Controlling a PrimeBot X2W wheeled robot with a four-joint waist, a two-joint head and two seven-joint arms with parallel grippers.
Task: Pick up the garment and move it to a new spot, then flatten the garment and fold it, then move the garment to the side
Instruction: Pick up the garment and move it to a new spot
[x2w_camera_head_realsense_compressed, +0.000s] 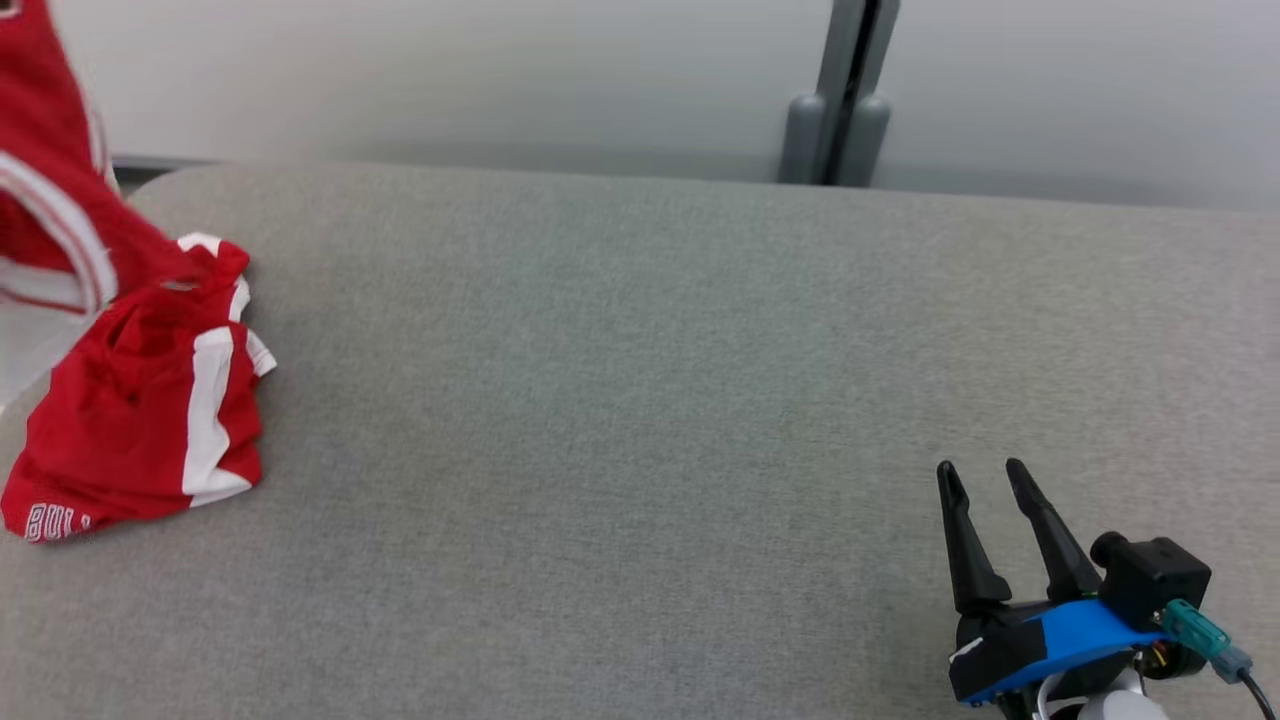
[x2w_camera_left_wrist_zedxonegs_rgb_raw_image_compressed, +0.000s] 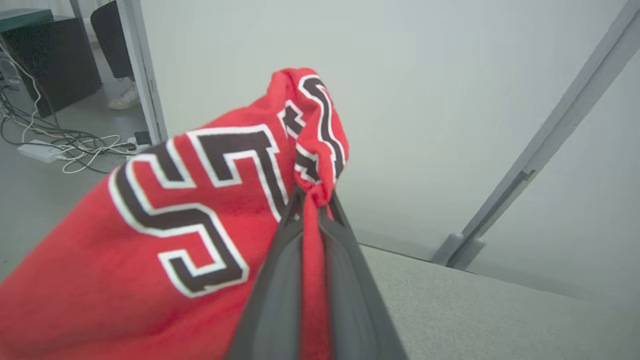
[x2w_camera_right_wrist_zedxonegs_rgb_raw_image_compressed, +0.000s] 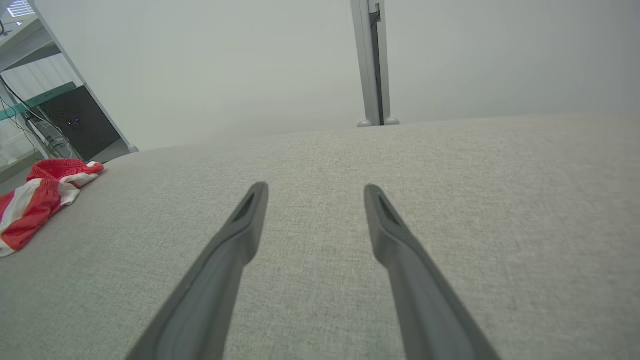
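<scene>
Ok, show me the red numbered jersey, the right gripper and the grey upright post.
Red numbered fabric jersey (x2w_camera_left_wrist_zedxonegs_rgb_raw_image_compressed: 75, 300): left wrist view, plain red cloth beside the numeral.
Right gripper (x2w_camera_head_realsense_compressed: 980, 467): head view, gap between its open jaws' tips.
Grey upright post (x2w_camera_head_realsense_compressed: 836, 60): head view, left rail.

The head view looks forward and down from above the near side of the grey surface (x2w_camera_head_realsense_compressed: 640, 400), reaching its far edge, the pale wall (x2w_camera_head_realsense_compressed: 500, 80) and a grey post (x2w_camera_head_realsense_compressed: 845, 100). The left wrist view sits close behind the left pincer (x2w_camera_left_wrist_zedxonegs_rgb_raw_image_compressed: 312, 197), facing that wall and post (the garment (x2w_camera_left_wrist_zedxonegs_rgb_raw_image_compressed: 175, 225), very near the lens, hides part of it). The right wrist view rides low over the surface, looking along the right pincer (x2w_camera_right_wrist_zedxonegs_rgb_raw_image_compressed: 315, 189) toward the far edge; both share the post with the head view.
</scene>
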